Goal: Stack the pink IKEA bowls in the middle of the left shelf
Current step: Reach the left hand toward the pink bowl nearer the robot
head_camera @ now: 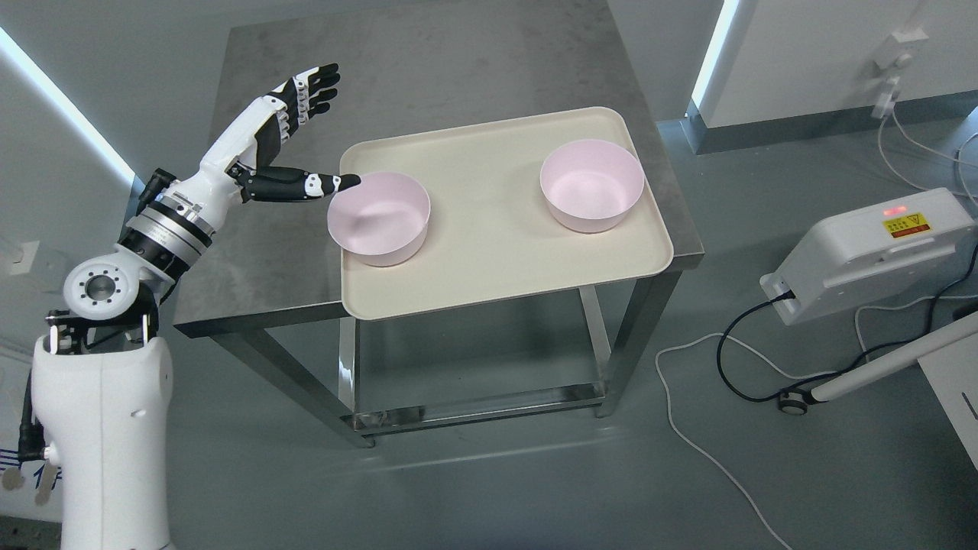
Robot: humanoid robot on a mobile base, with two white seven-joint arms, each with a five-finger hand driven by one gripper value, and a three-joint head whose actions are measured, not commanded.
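Note:
Two pink bowls stand upright and apart on a cream tray [497,252]. The left bowl [380,218] sits near the tray's left edge, the right bowl [591,185] near its far right corner. My left hand [325,126] hovers just left of the left bowl, fingers spread and raised. Its thumb tip reaches the bowl's far-left rim, and nothing is grasped. The right arm does not show.
The tray lies on a grey metal table [252,252] and overhangs its front edge. On the floor at right sit a white device [871,252], black and white cables [726,359] and a white arm-like bar [879,370].

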